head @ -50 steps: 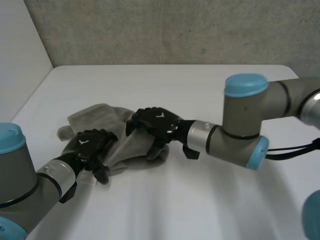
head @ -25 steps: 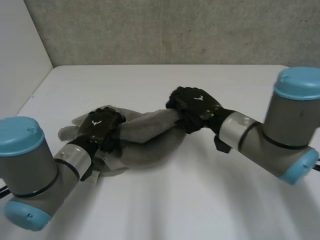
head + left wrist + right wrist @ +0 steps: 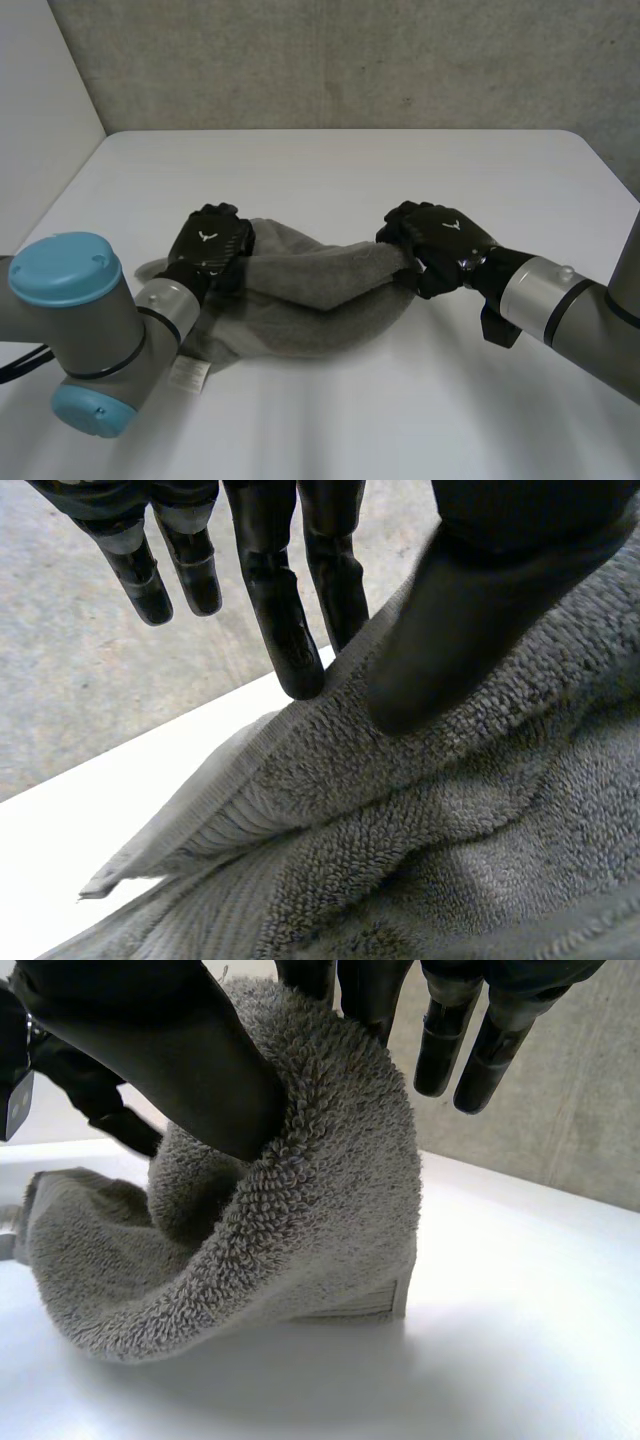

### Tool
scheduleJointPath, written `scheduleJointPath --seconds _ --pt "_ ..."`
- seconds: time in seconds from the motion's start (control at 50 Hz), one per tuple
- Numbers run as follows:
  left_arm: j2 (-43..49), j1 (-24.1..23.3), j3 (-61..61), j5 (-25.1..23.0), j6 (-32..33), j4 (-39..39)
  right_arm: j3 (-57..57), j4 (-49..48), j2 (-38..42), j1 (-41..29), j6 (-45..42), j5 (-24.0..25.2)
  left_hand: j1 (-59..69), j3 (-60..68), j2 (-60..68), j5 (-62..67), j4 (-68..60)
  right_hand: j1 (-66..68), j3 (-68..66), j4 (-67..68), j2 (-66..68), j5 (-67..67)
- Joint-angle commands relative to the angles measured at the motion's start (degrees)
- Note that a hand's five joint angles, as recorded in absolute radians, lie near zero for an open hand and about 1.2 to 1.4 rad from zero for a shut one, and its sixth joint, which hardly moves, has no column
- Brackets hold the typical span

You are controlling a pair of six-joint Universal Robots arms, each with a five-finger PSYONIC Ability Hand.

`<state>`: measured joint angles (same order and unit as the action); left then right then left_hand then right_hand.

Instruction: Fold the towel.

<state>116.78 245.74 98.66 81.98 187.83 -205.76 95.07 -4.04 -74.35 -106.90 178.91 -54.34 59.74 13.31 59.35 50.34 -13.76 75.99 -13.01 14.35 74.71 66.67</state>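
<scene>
White table [image 3: 330, 170] was logged with the grey towel [image 3: 310, 300] lying at centre, toward 7 o'clock. The towel was stretched as a sagging band between both hands, with its bulk rested on the table.

Risk judged: the towel was held as a rumpled bundle, not by clean corners, so a fold made from here would likely be crooked. The loose lower layer could also be dragged or trapped underneath. A slip was judged possible too, since each hold was a shallow pinch on thick terry and an end could be stripped free by pulling apart.

Left arm [image 3: 90, 320] was reached in from 8 o'clock and right arm [image 3: 560, 300] from 4 o'clock, both low over the table.

Left hand [image 3: 212, 245] was clamped on the towel's 9 o'clock end. The edge was pinched between thumb and a finger, and the other fingers were left straight. Right hand [image 3: 437, 240] was closed on the 3 o'clock end, with the thumb pressed into a rolled fold.

A white label [image 3: 187, 373] was noted at the towel's 7 o'clock corner.
</scene>
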Motion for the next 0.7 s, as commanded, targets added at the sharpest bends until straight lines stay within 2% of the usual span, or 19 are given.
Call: scheduleJointPath --seconds 0.02,0.06,0.2,0.22,0.24,0.28,0.3,0.34,0.46,0.5,0.56,0.64,0.7 --pt "2.14 0.00 -1.72 -1.74 -0.10 0.53 -1.47 -0.09 0.95 0.47 -0.06 0.11 -23.04 -3.31 -22.65 -23.64 3.76 4.01 3.01 -4.35 5.29 3.33" --pt "2.14 0.00 -1.63 -1.74 -0.01 0.44 -1.47 -0.18 1.13 0.38 -0.06 0.20 -25.95 -3.31 -25.56 -26.55 3.76 4.01 3.01 -4.35 5.29 3.33" --pt "3.01 0.00 -2.16 -2.26 -0.10 -0.17 -1.47 -0.18 2.10 0.56 -0.23 0.29 -23.80 -3.31 -23.41 -24.40 3.76 4.01 3.01 -4.35 5.29 3.33" --pt "3.54 0.00 -2.77 -2.27 -0.10 -0.17 -1.47 -0.18 2.10 0.56 -0.23 0.29 -17.79 -3.31 -17.40 -18.40 3.76 4.01 3.01 -4.35 5.29 3.33" --pt "3.54 0.00 -2.77 -2.27 -0.10 -0.17 -1.56 -0.18 2.19 0.56 -0.15 0.38 -17.73 -3.31 -17.34 -18.34 3.76 4.01 3.01 -4.35 5.29 3.33" --pt "4.94 -0.09 -4.35 -2.27 -0.10 -0.17 -1.56 -0.18 2.36 0.64 -0.14 0.38 1.68 -3.31 2.07 1.08 3.76 4.01 3.01 -4.35 5.29 3.33" --pt "4.95 -0.09 -4.36 -2.27 -0.10 -0.17 -1.64 -0.27 2.62 0.64 -0.14 0.46 1.78 -3.31 2.17 1.18 3.76 4.01 3.01 -4.35 5.29 3.33" --pt "6.52 -0.09 -6.72 -2.35 -0.10 -0.17 -1.82 -0.35 2.98 0.64 -0.14 0.47 20.19 -3.31 20.58 19.59 3.76 4.01 3.01 -4.35 5.29 3.33" --pt "8.82 -0.09 -12.18 -3.50 -0.10 0.36 -5.06 -0.53 4.29 0.91 -0.06 0.55 20.26 -3.31 20.65 19.66 3.76 4.01 3.01 -4.35 5.29 3.33" --pt "8.91 -0.09 -17.60 -4.20 -0.10 1.14 -7.36 -0.62 4.74 0.91 -0.14 0.47 20.26 -3.31 20.65 19.66 3.76 4.01 3.01 -4.35 5.29 3.33" --pt "8.46 -0.09 -20.62 -4.20 -0.10 2.11 -15.14 -0.62 5.96 0.47 -0.06 -0.06 20.26 -3.31 20.65 19.66 3.76 4.01 3.01 -4.35 5.29 3.33" --pt "3.65 0.18 -32.00 -3.15 -0.18 4.48 -29.37 -1.58 5.88 0.29 0.03 -0.59 20.26 -3.31 20.65 19.66 3.76 4.01 3.01 -4.35 5.29 3.33" --pt "-1.70 1.23 -38.17 -1.75 -0.27 4.40 -33.02 -3.52 5.00 0.20 0.21 -1.12 20.26 -3.31 20.65 19.66 3.76 4.01 3.01 -4.35 5.29 3.33"
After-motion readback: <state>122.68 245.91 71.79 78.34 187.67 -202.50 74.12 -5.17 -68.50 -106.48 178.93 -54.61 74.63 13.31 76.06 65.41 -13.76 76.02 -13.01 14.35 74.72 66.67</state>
